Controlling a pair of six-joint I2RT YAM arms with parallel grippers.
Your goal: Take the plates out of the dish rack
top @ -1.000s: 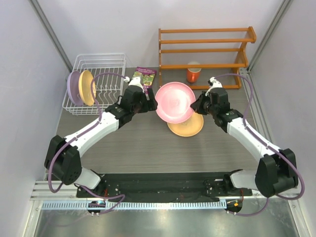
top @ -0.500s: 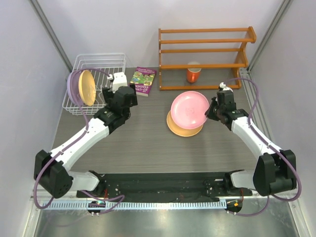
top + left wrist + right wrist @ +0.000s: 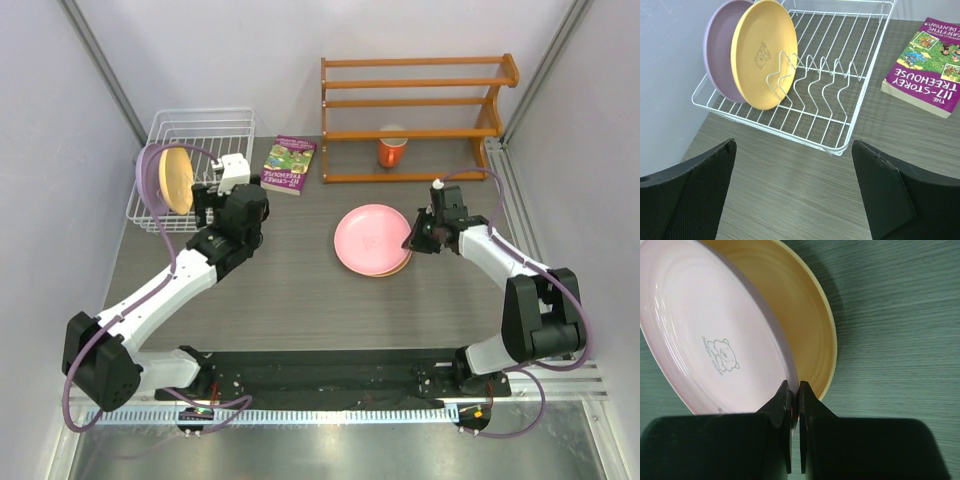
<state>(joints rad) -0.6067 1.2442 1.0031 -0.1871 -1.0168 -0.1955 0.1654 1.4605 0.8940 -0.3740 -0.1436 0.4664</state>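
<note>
Grey wood-grain tabletop (image 3: 300,285) fills your workspace, closed in by pale walls (image 3: 200,50) at the back and on both sides. At the far edge stands an orange wooden shelf (image 3: 410,133) with an orange mug (image 3: 392,152) on its lowest level. A book (image 3: 289,164) titled "The 117-Storey Treehouse" lies flat between the shelf and the white wire dish rack (image 3: 205,112), which sits in the far left corner.

Compared with a second ago, your two arms have parted. Then both met at the pink plate (image 3: 370,238), held up on edge over the middle of the table. Half a second ago the right arm alone carried it, tilted above the yellow-orange plate (image 3: 800,315). Now the pink plate is lower, still held tilted just above that plate and covering most of it. The left arm has swung back toward the rack.

Your left gripper (image 3: 792,195) is spread wide with nothing between its fingers; it points at the near edge of the rack and is not touching it. Two plates stand upright at the rack's left end: a lavender plate (image 3: 717,55) on the outside and a yellow plate (image 3: 765,55) leaning against it. Your right gripper (image 3: 794,390) is pinched almost closed on the near rim of the pink plate.
</note>
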